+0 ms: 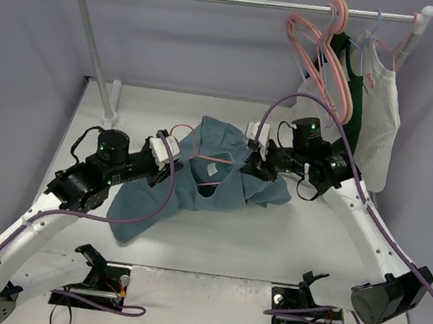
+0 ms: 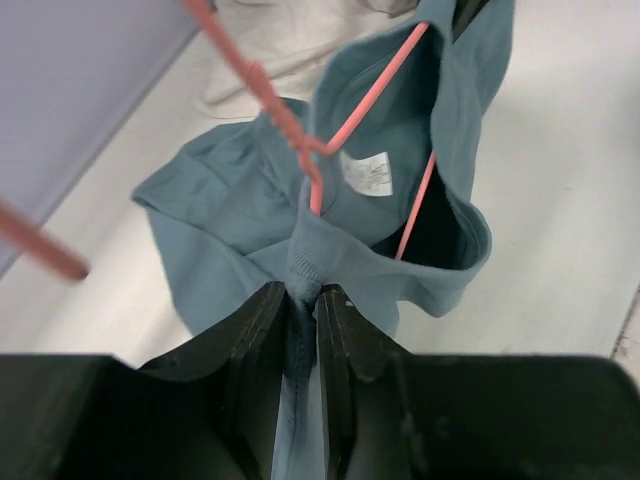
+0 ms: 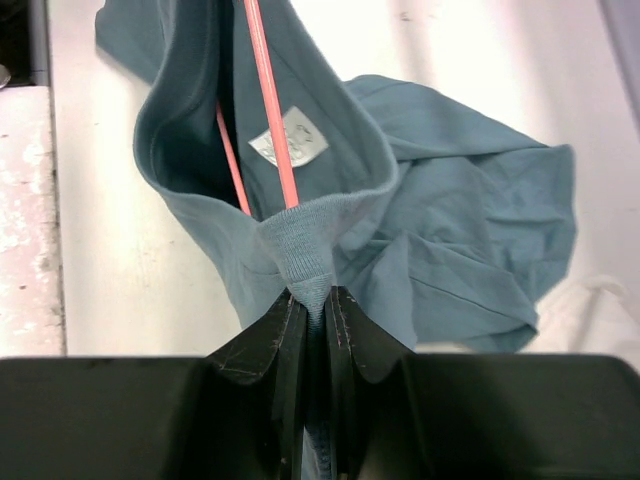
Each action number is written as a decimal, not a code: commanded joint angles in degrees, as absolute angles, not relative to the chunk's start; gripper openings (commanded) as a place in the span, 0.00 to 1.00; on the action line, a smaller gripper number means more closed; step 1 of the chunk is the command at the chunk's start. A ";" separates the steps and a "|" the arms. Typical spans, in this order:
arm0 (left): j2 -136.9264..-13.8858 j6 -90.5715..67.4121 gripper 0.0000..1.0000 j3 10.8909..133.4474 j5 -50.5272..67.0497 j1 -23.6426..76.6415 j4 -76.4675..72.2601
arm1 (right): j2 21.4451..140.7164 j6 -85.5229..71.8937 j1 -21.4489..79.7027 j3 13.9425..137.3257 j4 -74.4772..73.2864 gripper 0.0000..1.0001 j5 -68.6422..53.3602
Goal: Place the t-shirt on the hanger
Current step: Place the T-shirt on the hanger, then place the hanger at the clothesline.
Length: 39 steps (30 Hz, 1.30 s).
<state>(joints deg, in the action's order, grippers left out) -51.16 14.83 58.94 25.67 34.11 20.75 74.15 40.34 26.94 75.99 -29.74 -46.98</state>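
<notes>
The left gripper (image 2: 303,300) and right gripper (image 3: 313,300) each clamp the ribbed collar of the t-shirt (image 1: 208,137), holding the neck open above the table (image 1: 294,237). The hanger (image 3: 272,100) reaches partway into the opening. By the look of it the shoulders are not yet seated, and the hem trails on the surface.

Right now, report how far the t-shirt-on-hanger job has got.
Done: the pink hanger is already through the neck opening of the t-shirt. In hand: left end effector and right end effector each pinch the collar. Left: seat the shoulders over the hanger; the body lies crumpled on the table.
</notes>
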 commanded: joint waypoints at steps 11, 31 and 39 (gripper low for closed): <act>-49.91 17.93 0.34 61.61 2.57 32.97 18.20 | 68.73 36.92 24.87 75.93 -20.66 0.00 -43.25; -54.75 -1.04 0.48 77.17 -24.26 25.14 25.92 | 80.94 18.92 24.87 121.43 5.54 0.00 -29.00; -54.75 -2.46 0.49 76.29 -26.10 24.79 28.83 | 79.55 17.58 24.87 113.93 1.67 0.00 -30.33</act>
<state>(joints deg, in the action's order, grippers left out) -54.81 -0.75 75.09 -24.29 25.36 29.15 80.55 20.21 24.88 118.06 -3.57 -31.86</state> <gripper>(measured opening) 0.486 0.117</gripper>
